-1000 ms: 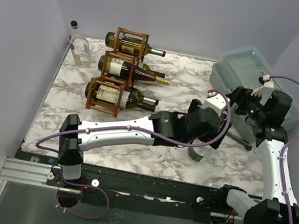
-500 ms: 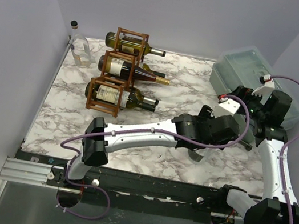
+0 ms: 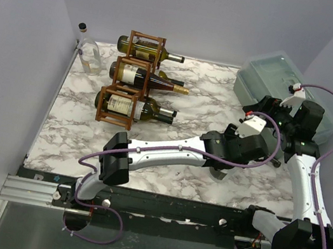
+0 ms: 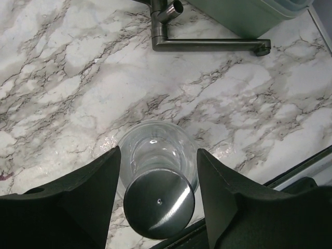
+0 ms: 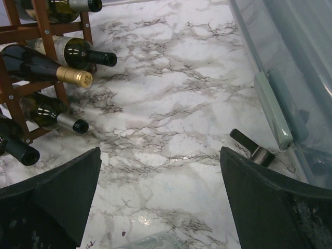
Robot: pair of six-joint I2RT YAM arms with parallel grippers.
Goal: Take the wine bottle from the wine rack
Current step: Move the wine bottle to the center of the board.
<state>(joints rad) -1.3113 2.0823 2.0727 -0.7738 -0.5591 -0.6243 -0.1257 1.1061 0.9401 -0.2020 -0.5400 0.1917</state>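
Observation:
The wine rack (image 3: 128, 85) stands at the back left, a reddish-brown frame with five wine bottles lying in it. Its middle bottle (image 3: 151, 82) has a gold-foiled neck. The right wrist view shows the rack (image 5: 46, 39) and the necks pointing right. My left gripper (image 4: 158, 150) hangs far from the rack, over a clear glass vessel (image 4: 155, 142) with a steel cap (image 4: 158, 205). Its jaws flank the vessel with a gap to the cap. My right gripper (image 5: 161, 150) is wide open above bare marble.
A grey-green plastic bin (image 3: 283, 87) sits at the back right, with a dark metal bar (image 4: 207, 44) lying in front of it. A clear bottle with a black cap (image 3: 87, 52) stands in the back left corner. The table's front edge runs close by the glass vessel.
My left arm has lowered its gripper, and its wrist now sits over the glass vessel. The right arm has not moved.

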